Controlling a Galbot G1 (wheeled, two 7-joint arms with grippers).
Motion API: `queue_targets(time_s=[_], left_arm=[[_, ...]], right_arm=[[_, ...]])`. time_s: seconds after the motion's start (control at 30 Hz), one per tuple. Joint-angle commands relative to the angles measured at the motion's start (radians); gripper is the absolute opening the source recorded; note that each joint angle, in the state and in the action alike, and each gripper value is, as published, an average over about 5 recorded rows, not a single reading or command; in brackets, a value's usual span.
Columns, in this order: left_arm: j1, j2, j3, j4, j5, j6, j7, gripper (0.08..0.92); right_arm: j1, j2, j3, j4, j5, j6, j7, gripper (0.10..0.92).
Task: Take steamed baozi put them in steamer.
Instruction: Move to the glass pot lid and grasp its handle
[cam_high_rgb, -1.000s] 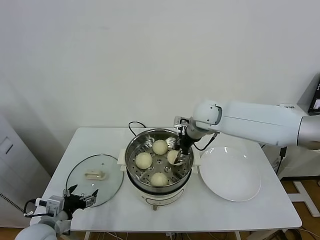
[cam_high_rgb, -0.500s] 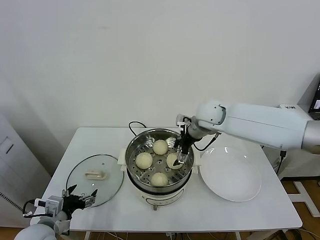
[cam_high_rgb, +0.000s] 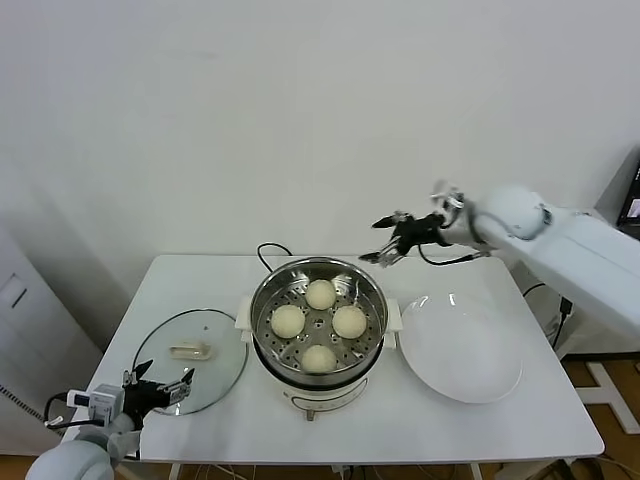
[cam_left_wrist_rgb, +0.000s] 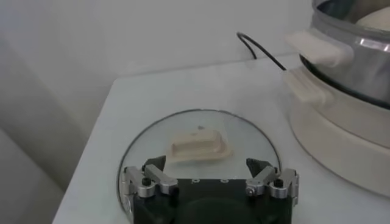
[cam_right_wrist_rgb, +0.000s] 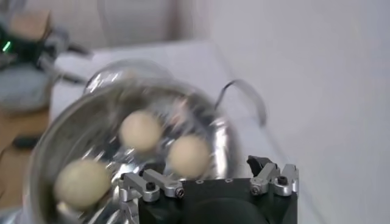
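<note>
Baozi (cam_high_rgb: 319, 325), four in all, are lying on the perforated tray inside the steamer (cam_high_rgb: 318, 380) at mid worktop (cam_high_rgb: 440, 425). None is being touched. R gripper (cam_high_rgb: 385, 242) is being held in the air above and just beyond the steamer's right rim, well apart from the buns, fingers spread, nothing between them. In the right wrist view three buns are showing below the gripper. L gripper (cam_high_rgb: 160, 388) is being held low at the worktop's near left corner, beside the glass lid (cam_high_rgb: 190, 345), fingers also spread and empty. White plate (cam_high_rgb: 462, 348) is sitting just right of the steamer.
</note>
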Motion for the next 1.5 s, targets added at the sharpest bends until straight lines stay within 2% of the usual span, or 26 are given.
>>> queue_targets(time_s=[0.03, 0.23, 0.37, 0.53, 0.73, 1.0, 1.23, 1.5], left_arm=[[-0.005, -0.038, 0.012, 0.008, 0.09, -0.072, 0.033, 0.823], [-0.016, -0.049, 0.022, 0.013, 0.143, -0.117, 0.052, 0.823], [-0.025, -0.049, 0.026, 0.017, 0.243, -0.138, 0.055, 0.823], [-0.017, -0.043, 0.046, 0.044, 0.522, -0.209, 0.067, 0.823], [-0.021, -0.087, 0.042, 0.158, 1.014, -0.396, 0.059, 0.823], [-0.036, -0.138, 0.038, 0.268, 1.395, -0.552, 0.025, 0.823], [-0.077, -0.212, 0.032, 0.371, 1.676, -0.682, -0.063, 0.823], [-0.096, -0.245, 0.015, 0.435, 1.799, -0.733, -0.115, 0.823]], right_arm=[[-0.787, -0.002, 0.922, 0.04, -0.163, 0.273, 0.387, 0.823], [-1.063, 0.23, 1.218, 0.039, -0.297, 0.379, 0.387, 0.823], [-1.189, 0.343, 1.314, 0.039, -0.38, 0.422, 0.324, 0.823], [-1.278, 0.458, 1.369, 0.042, -0.413, 0.439, 0.269, 0.823], [-1.329, 0.571, 1.41, 0.026, -0.454, 0.485, 0.195, 0.823], [-1.35, 0.625, 1.433, -0.017, -0.48, 0.529, 0.136, 0.823], [-1.357, 0.642, 1.437, -0.035, -0.494, 0.547, 0.124, 0.823], [-1.355, 0.659, 1.439, -0.053, -0.504, 0.562, 0.124, 0.823]])
